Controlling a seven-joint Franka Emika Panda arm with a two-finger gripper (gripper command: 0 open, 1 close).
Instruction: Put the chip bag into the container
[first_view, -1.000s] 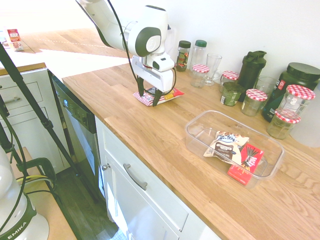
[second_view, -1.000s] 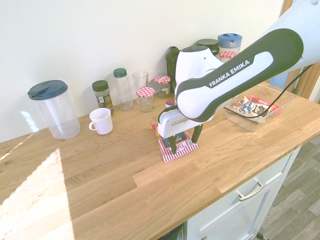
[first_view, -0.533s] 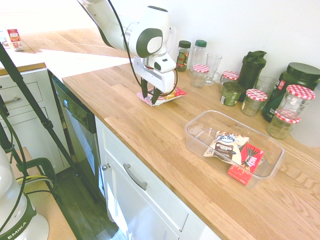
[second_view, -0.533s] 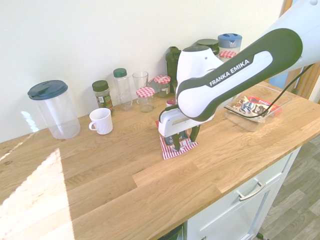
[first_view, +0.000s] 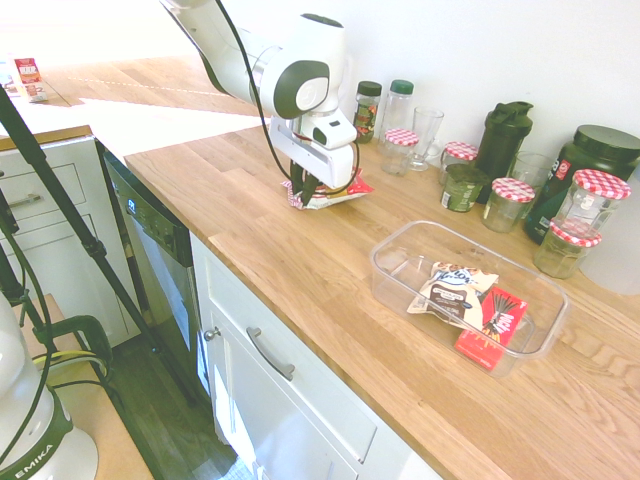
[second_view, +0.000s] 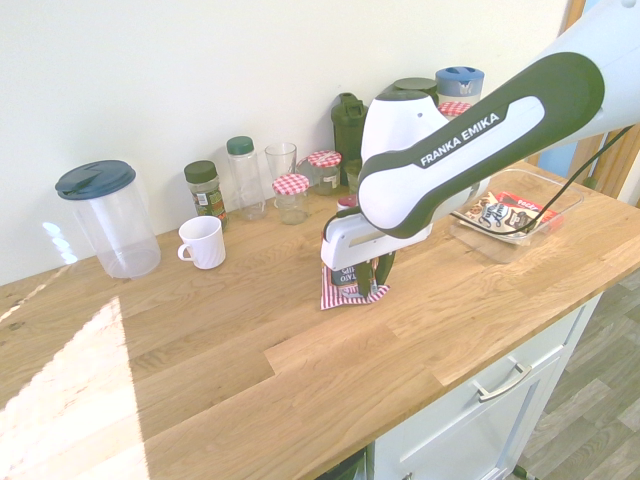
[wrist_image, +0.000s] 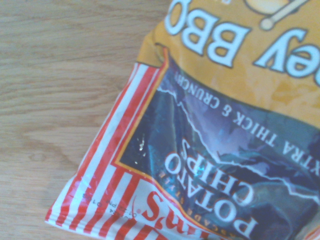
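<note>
The worktop (first_view: 300, 270) was big and wooden. The container (first_view: 395, 262) sat near its front edge, with other snacks inside but not the chip bag (first_view: 336, 190). The claw (first_view: 309, 190) pinched the chip bag farther along. Carrying and dropping were left.

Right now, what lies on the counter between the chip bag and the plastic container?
Nothing: in the first exterior view the stretch between the chip bag and the container is bare wooden counter. The jars stand further back.

Striped chip bag (first_view: 330, 190) tilted on counter; clear container (first_view: 400, 262) well apart.
</note>
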